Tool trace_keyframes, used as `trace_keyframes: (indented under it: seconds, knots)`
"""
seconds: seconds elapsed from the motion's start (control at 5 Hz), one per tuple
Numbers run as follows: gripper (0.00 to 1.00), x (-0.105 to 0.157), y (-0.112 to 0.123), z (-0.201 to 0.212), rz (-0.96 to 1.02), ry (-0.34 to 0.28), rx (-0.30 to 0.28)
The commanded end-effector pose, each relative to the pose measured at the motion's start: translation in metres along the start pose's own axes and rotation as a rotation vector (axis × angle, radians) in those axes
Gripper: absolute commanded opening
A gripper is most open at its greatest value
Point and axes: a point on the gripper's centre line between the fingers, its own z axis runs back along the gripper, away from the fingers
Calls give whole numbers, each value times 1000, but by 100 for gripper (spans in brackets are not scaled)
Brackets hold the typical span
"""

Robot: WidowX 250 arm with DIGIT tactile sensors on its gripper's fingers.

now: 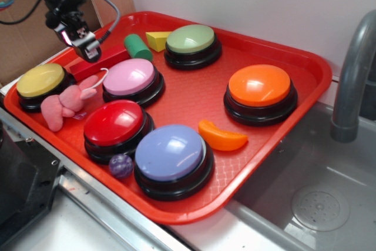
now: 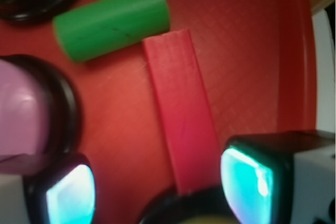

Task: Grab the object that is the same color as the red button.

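At the far left corner of a red tray (image 1: 305, 74), the gripper (image 1: 88, 51) hangs low over a long red block (image 1: 97, 66). In the exterior view the block shows only as a dark red bar peeking out beside the gripper, between the yellow button (image 1: 40, 80) on the left and the pink button (image 1: 129, 76) on the right. The wrist view gives far more: the red block (image 2: 181, 119) lies flat on the tray floor, running slightly slanted from the middle of the frame down to the bottom edge, where it slides under a dark rim. The gripper (image 2: 157, 184) has its two fingers spread apart, one glowing pad (image 2: 71, 195) at the lower left and the other at the lower right, with the block's near end lying between them and touching neither. A green cylinder (image 2: 113, 22) lies on its side at the block's far end, very close to it; whether they touch cannot be told.

Only the exterior view shows the rest of the tray: the red button (image 1: 114, 123) near the front, a blue button (image 1: 170, 152) to its right, an orange button (image 1: 260, 85) and a green button (image 1: 191, 39) farther back, and a pink plush toy (image 1: 67, 104) left of the red button. A grey faucet (image 1: 352, 74) stands at the right.
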Motion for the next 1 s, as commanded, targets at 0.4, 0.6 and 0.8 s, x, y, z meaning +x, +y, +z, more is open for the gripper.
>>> trace_keyframes:
  seconds: [0.4,0.6,0.8]
  knots:
    - [6,17,27,-35,9,73,46]
    - [0,16,27,-33,10,54,44]
    - [0,18,26,-33,20,68,49]
